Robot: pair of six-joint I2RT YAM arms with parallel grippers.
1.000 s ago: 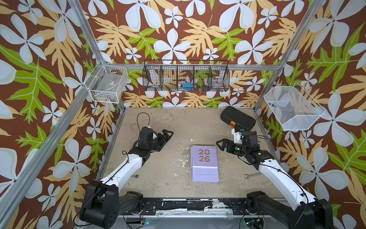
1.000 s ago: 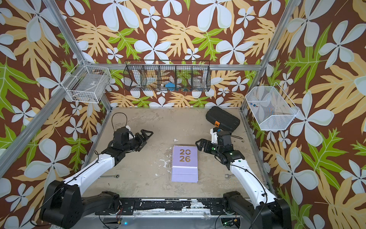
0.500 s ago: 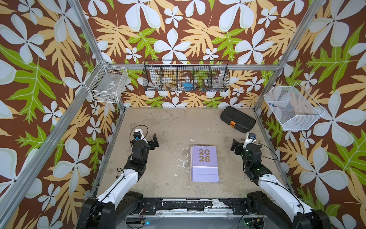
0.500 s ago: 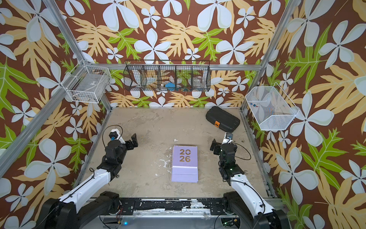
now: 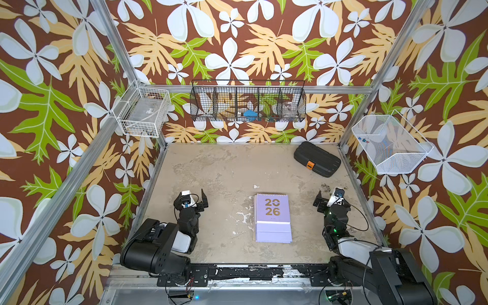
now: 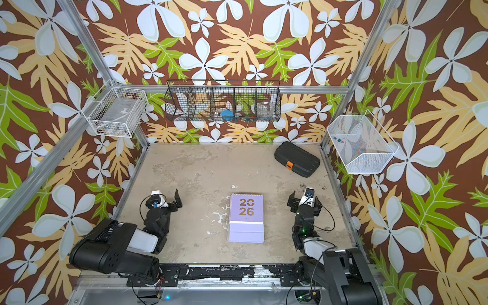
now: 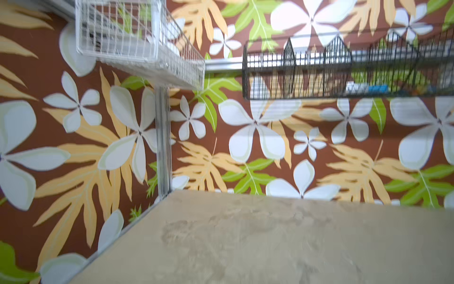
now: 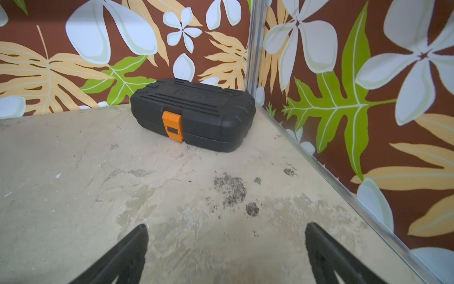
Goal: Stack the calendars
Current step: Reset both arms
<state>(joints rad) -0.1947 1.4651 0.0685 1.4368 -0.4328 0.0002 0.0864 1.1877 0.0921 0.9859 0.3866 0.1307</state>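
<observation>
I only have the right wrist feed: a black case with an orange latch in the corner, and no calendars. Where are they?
Observer: The calendars lie in one stack mid-table with a lilac cover on top. I cannot tell how many are under it.
Operator: Is my right gripper near it?
Observer: No. In both top views the right gripper sits apart from the stack, on its right.
Operator: And the left one?
Observer: The left gripper is open and empty, apart from the stack on its left.
Operator: Any loose calendars?
Observer: None shows on the table; only the black case lies there besides the stack.
</observation>
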